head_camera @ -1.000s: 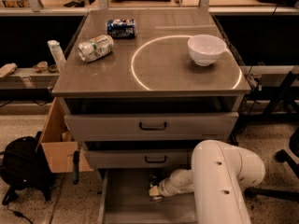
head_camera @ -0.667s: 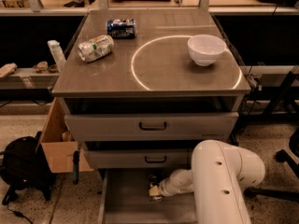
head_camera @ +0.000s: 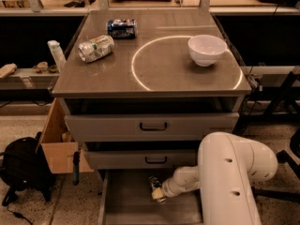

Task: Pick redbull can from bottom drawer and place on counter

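**Gripper down in the bottom drawer, at the redbull can**

Down low with the gripper [head_camera: 158, 195], inside the bottom drawer [head_camera: 123, 203], near the middle of its grey floor. Cannot tell whether wide, narrow or clamped on anything. Right at the tip, on the side toward the cabinet, the redbull can [head_camera: 153, 182]: small, slim and tilted, inside the drawer and not on the counter. Touching the gripper, not only just beside it.

Behind the gripper, a thick white arm [head_camera: 232, 175], coming in from the lower right and covering the drawer's right part.

Above the open drawer, two closed grey drawer fronts with black handles, the lower one [head_camera: 117, 159] just over the can and the upper one [head_camera: 197, 124] above that.

On top, the counter [head_camera: 103, 78], marked with a thin bright white circle [head_camera: 134, 74]. Inside the circle, at its far right, a white bowl [head_camera: 206, 49]. Outside it to the left, lying on its side, a dented silver-green can [head_camera: 95, 48]; behind that, also on its side, a dark blue can [head_camera: 121, 28].

Left of the cabinet on the floor, an open cardboard box [head_camera: 55, 149] and, just beside it, a black backpack [head_camera: 21, 168].
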You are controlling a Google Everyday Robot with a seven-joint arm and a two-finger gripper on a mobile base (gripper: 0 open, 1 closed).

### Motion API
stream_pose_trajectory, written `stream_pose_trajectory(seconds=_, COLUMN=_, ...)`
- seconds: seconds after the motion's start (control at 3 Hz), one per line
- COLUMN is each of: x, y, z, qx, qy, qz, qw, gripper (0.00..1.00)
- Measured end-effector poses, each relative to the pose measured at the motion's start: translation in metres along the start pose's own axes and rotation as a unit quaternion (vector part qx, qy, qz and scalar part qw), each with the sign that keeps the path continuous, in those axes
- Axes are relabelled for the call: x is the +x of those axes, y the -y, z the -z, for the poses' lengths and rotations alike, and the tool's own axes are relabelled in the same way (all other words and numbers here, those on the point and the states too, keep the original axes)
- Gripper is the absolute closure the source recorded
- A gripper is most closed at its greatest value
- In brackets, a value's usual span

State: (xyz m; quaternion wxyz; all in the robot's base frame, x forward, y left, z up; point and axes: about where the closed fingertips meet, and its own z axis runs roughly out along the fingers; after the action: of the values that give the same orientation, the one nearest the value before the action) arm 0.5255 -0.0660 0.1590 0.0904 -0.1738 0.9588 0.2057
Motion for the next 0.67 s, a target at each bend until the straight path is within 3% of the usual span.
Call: stream_pose_trajectory(seconds=0.67, x=0.033, y=-0.013, z=0.068, qx=-0.006, qy=-0.005, qz=0.044, qw=0.999, gripper=1.0)
